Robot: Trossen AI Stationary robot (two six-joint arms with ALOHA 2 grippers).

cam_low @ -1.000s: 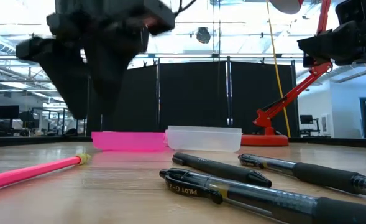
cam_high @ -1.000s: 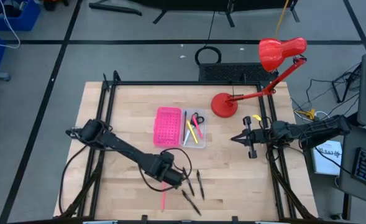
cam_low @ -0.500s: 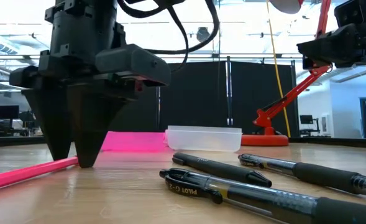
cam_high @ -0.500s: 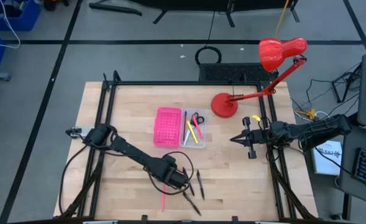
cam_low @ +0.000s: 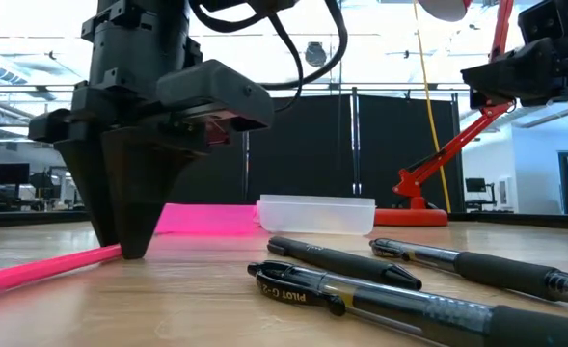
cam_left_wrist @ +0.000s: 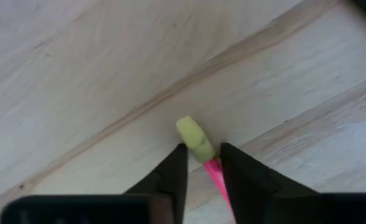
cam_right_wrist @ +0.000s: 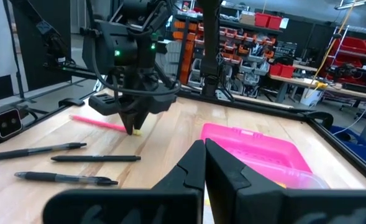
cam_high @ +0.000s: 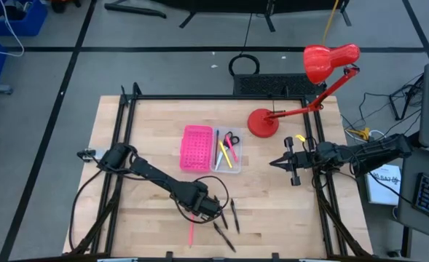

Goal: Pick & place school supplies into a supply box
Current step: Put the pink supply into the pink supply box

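A pink pencil (cam_high: 191,231) with a yellow eraser (cam_left_wrist: 194,138) lies flat on the table near its near edge. My left gripper (cam_left_wrist: 201,152) stands over the eraser end, pointing down, closing around the pencil; it also shows in the low view (cam_low: 127,249). Three black pens (cam_high: 227,218) lie just right of it. The translucent supply box (cam_high: 227,151) at mid-table holds black-handled scissors and pink and yellow pens. My right gripper (cam_right_wrist: 204,149) is shut and empty, hovering over the table's right side (cam_high: 276,161). My left gripper is closing on the pink pencil's shaft just behind the yellow eraser (cam_left_wrist: 212,167), not yet pinching it between its two fingertips. The fingers come from above, pointing down, and lie across the pencil. The pencil lies flat on the table (cam_low: 42,268).
A bright pink perforated rectangle (cam_high: 196,148) lies against the box's left side. A red desk lamp (cam_high: 261,122) stands at the far right. The black pens (cam_low: 361,289) lie close to the near edge. Bare wood lies left of the pink rectangle.
My left gripper has come down onto the pencil's eraser end, and its fingers are closing around the pencil. The pencil lies where it was. My right gripper has kept still.
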